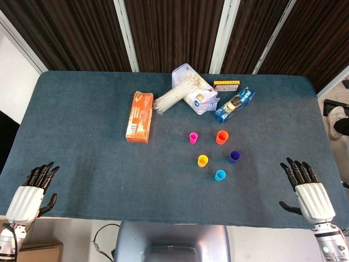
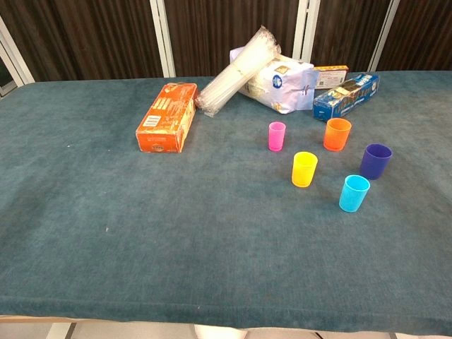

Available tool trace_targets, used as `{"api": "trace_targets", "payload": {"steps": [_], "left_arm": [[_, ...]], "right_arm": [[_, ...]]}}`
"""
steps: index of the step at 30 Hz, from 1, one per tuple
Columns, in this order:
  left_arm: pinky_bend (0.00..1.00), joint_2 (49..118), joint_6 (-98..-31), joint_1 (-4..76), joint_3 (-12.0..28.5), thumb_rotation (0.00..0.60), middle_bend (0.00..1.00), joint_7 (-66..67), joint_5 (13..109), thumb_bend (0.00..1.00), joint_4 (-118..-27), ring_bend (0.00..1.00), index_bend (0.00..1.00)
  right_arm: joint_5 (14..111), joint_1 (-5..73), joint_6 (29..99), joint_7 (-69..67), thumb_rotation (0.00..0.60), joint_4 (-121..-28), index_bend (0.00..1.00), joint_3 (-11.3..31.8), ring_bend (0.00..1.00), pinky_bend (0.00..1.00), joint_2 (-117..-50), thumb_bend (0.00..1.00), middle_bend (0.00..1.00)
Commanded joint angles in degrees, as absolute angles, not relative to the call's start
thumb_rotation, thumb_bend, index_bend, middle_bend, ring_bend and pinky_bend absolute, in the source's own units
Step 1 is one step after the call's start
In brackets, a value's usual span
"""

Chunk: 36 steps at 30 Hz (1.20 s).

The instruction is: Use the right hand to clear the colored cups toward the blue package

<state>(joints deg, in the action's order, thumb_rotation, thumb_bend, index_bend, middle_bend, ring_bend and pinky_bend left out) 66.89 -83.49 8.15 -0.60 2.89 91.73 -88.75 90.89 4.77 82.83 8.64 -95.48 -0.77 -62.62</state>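
**Student:** Starting from rest, which hand acts, and how does it lie?

**Instructor:** Only the right hand. It rests at the near right edge of the teal table with fingers spread and nothing held. The left hand lies likewise at the near left edge, fingers apart and empty; it should play no part.

**Student:** Where are the cups?

**Instructor:** All five stand upright and apart, right of centre: pink cup and orange cup in the far row, yellow cup and purple cup in front of them, light-blue cup nearest. The blue package lies just beyond the orange cup, beside the white bag.

**Student:** How is the step best done?

**Instructor:** Probably by bringing the hand in from the near right, low over the cloth, and taking the nearest cups first. These light, tall cups will likely tip if struck high, so contact belongs near the base, slow and directed up and slightly right. The orange box and the sleeve of clear straws sit well left and should remain undisturbed
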Motion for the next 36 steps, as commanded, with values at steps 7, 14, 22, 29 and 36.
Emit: {"api": "trace_targets", "payload": {"steps": [7, 14, 22, 29, 36], "left_arm": [[0.10, 67.0, -83.2, 8.5, -0.6, 0.600, 0.00, 2.0, 91.9, 0.46, -88.4, 0.00, 0.00], [0.10, 66.9, -83.2, 8.5, -0.7, 0.600, 0.00, 1.9, 91.9, 0.46, -88.3, 0.00, 0.00], [0.10, 66.3, -83.3, 8.4, -0.5, 0.600, 0.00, 1.1, 91.3, 0.46, -88.2, 0.00, 0.00], [0.10, 66.4, -83.1, 8.5, -0.5, 0.600, 0.00, 1.0, 91.1, 0.46, -88.1, 0.00, 0.00], [0.10, 66.4, -83.0, 8.5, -0.5, 0.600, 0.00, 1.1, 91.0, 0.46, -88.3, 0.00, 0.00]], "right_arm": [[89.4, 8.2, 79.2, 5.3, 0.600, -92.6, 0.00, 1.9, 0.00, 0.00, -63.3, 0.15, 0.00], [83.1, 21.5, 62.1, 11.3, 0.600, -90.6, 0.05, 8.3, 0.00, 0.00, -64.3, 0.16, 0.00], [73.5, 33.1, 46.3, 18.3, 0.600, -81.9, 0.29, 10.9, 0.00, 0.00, -71.6, 0.27, 0.00], [70.7, 36.4, 42.5, 19.0, 0.600, -74.8, 0.39, 9.6, 0.00, 0.00, -77.2, 0.33, 0.00], [71.6, 37.5, 42.5, 17.1, 0.600, -72.7, 0.45, 8.2, 0.00, 0.00, -79.3, 0.34, 0.00]]}}
